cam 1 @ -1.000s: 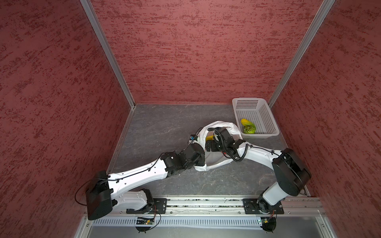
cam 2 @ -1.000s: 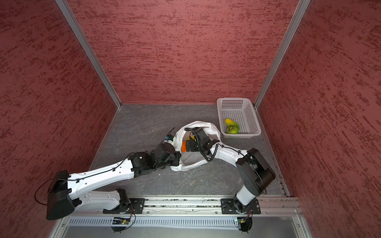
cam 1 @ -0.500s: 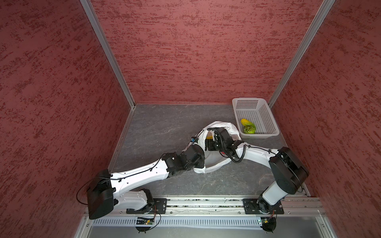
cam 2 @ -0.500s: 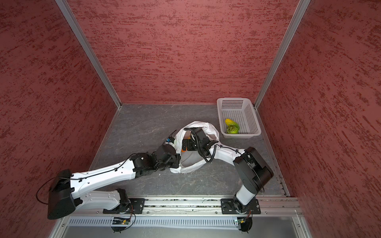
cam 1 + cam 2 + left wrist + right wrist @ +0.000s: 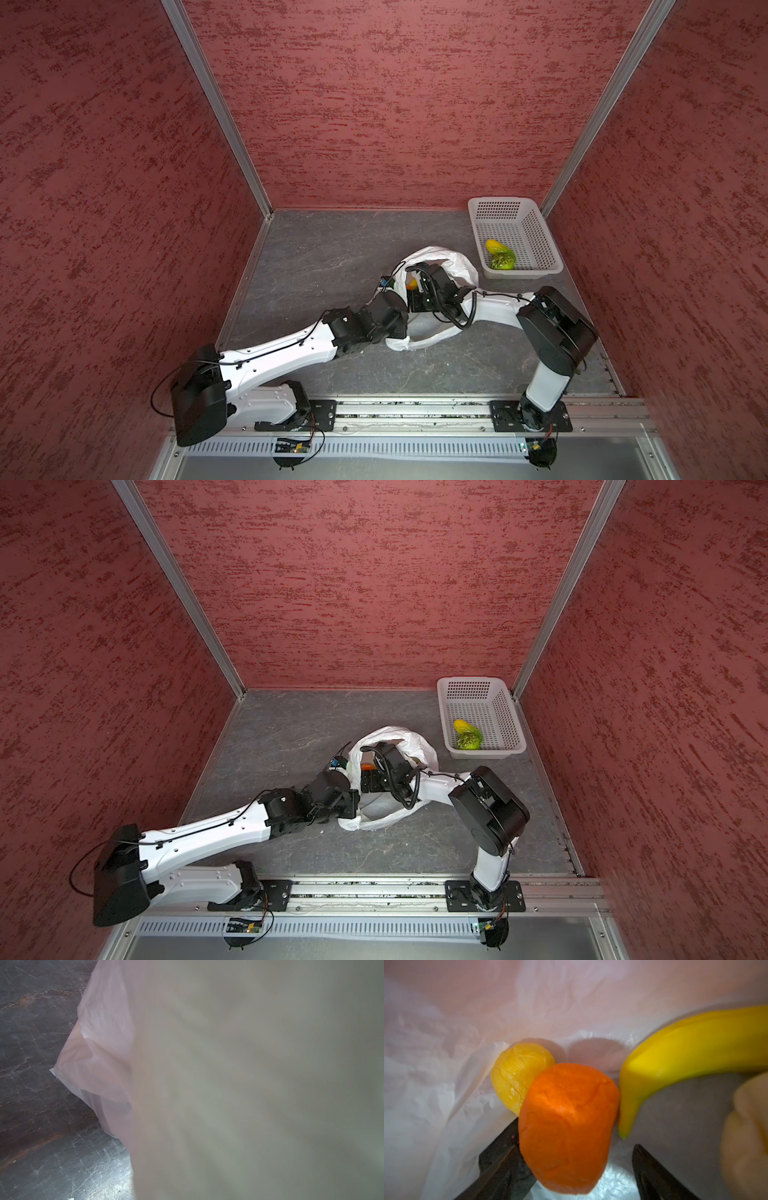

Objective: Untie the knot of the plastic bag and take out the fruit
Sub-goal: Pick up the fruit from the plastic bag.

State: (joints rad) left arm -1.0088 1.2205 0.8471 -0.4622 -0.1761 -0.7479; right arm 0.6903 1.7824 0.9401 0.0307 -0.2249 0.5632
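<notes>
Past the knot: reaching into gaping bag (image 5: pixel 461 266) on counter (image 5: pixel 332 257) with right hand (image 5: pixel 574 1142), spread wide around orange fruit (image 5: pixel 569 1118), not yet gripping; pinching bag rim with tightly closed left hand (image 5: pixel 388 287); two pieces (image 5: pixel 500 257) already in basket (image 5: pixel 548 249), banana (image 5: pixel 695 1043) and more still inside

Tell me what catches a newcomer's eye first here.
The bright orange fruit fills the right wrist view, lying inside the plastic bag between the open jaws of the right pincer, with a yellow banana beside it. In both top views, both arms meet at that white bag mid-floor, and a white basket near the far right corner holds yellow-green fruit.
</notes>
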